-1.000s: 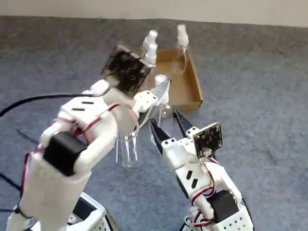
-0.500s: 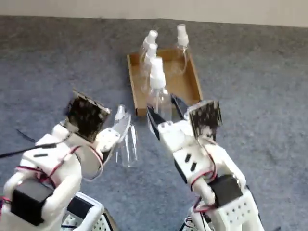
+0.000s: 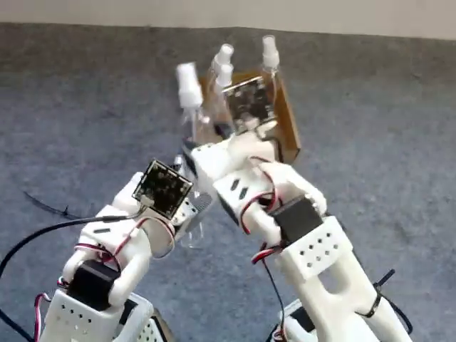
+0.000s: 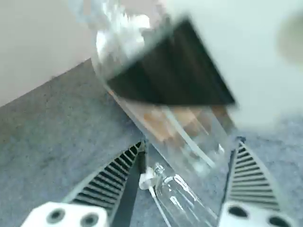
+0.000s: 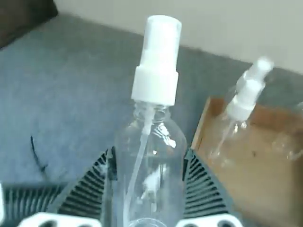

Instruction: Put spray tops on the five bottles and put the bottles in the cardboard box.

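Right gripper (image 5: pixel 147 163): ribbed black jaws closed against both sides of a clear round bottle (image 5: pixel 149 142) fitted with a white spray top (image 5: pixel 156 56), firm grasp. The bottle sits upright in the grip, its nozzle above the fingertips and its dip tube visible inside. Just past this gripper and a little to one side lies the shallow brown cardboard box (image 5: pixel 251 179). The box holds three clear capped bottles (image 3: pixel 269 53), all standing and wearing white spray tops; two are close together at the corner nearest the held bottle and one stands apart at the far wall. Right arm pose: raised off the grey carpet (image 3: pixel 370 178), elbow bent, forearm stretched toward the box, with the held bottle aloft at the box's near edge. Left gripper (image 4: pixel 189 144): jaws spread wide, released, gripping nothing. Between its fingers and lower down stands a clear uncapped bottle (image 4: pixel 177 201), open neck and no spray top, with a gap to each jaw. The right gripper and its bottle hang above and just beyond the left gripper. Left arm pose: folded, wrist well above the carpet, gripper aimed toward the box, which is farther off behind the right arm.
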You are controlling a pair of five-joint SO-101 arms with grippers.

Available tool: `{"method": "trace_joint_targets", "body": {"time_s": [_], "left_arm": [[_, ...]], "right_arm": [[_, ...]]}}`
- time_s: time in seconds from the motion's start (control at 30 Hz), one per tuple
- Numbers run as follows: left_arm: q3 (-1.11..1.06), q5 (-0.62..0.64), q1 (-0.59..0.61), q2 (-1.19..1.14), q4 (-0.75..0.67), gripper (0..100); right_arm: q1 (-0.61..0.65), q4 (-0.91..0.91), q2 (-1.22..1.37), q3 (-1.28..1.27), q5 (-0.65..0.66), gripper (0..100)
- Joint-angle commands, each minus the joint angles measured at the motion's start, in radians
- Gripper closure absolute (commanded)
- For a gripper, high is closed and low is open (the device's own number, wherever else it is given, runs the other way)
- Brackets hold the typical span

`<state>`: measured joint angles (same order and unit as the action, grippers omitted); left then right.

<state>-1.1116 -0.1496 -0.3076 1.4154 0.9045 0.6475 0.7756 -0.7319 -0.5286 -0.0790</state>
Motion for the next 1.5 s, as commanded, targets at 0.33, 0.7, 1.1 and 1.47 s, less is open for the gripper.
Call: {"method": "trace_joint_targets", "body": {"time_s": [0.33, 0.7, 1.1, 1.47], "left_arm": [[-0.091, 0.015, 0.15, 0.01, -0.127, 74], [-0.113, 0.014, 0.16, 0.021, -0.064, 74], [-0.246, 0.014, 0.282, 0.012, -0.239, 74], [-0.249, 0.015, 0.278, 0.012, -0.239, 74]], "right_arm": [[0.013, 0.17, -0.128, 0.067, 0.057, 99.5], [-0.341, -0.134, 0.096, 0.068, 0.176, 99.5], [-0.463, -0.486, 0.338, 0.002, 0.18, 99.5], [-0.475, -0.73, 0.47, -0.13, 0.18, 99.5]]}}
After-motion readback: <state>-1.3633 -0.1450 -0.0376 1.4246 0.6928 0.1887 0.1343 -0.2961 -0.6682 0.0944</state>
